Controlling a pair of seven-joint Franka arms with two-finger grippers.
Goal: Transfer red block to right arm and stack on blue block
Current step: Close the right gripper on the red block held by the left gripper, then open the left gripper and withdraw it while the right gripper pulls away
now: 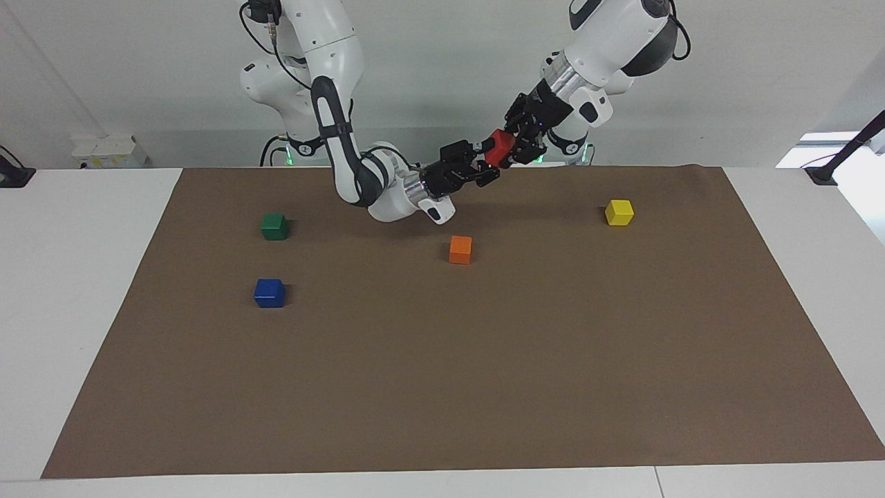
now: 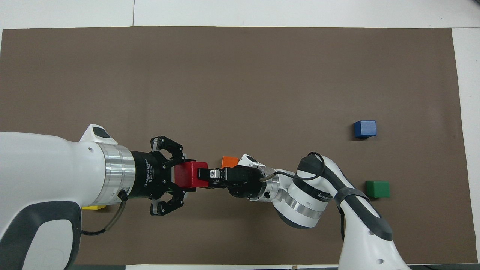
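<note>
Overhead view: left pincer (image 2: 179, 176), fingers closed on the red block, and right pincer (image 2: 208, 176), clamped on the red block (image 2: 189, 174), meet in mid-air above the surface (image 2: 240, 75), near the orange block (image 2: 229, 162). Should the right's grip be shallow, the cube could fall short of the blue block (image 2: 365, 128).

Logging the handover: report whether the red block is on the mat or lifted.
Lifted. The red block hangs above the mat, between the left gripper and right gripper.
</note>
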